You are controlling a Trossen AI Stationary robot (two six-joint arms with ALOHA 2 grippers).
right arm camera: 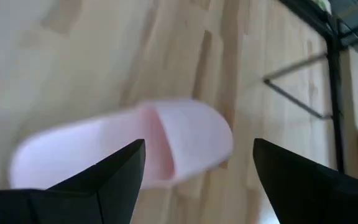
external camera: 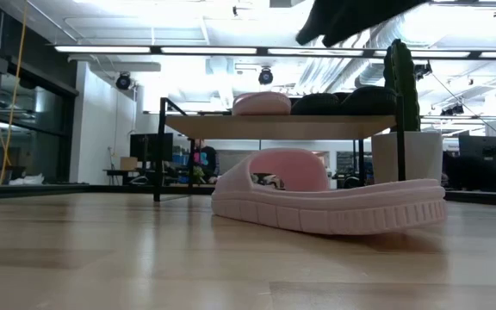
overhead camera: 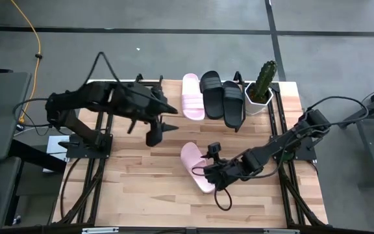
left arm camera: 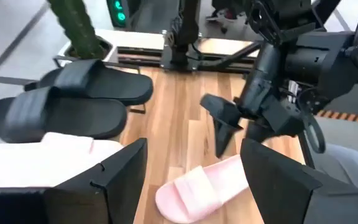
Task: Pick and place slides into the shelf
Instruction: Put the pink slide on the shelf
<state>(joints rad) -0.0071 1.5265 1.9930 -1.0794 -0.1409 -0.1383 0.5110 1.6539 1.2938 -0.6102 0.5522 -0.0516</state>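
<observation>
The right gripper (right arm camera: 194, 171) hovers well above the pale pink slide (overhead camera: 195, 167) lying on the tabletop (overhead camera: 135, 188), fingers spread wide, holding nothing; the slide lies well below them.

The tabletop (overhead camera: 141, 188) is pale wood — planked, with a soft sheen. On it, the pink slide (external camera: 330, 202) looks matt, ribbed foam; the shelf (external camera: 274, 127) behind has a wooden top on thin dark metal legs.

three slides (overhead camera: 214, 96) shelved, pink slide (overhead camera: 196, 166) on table
</observation>
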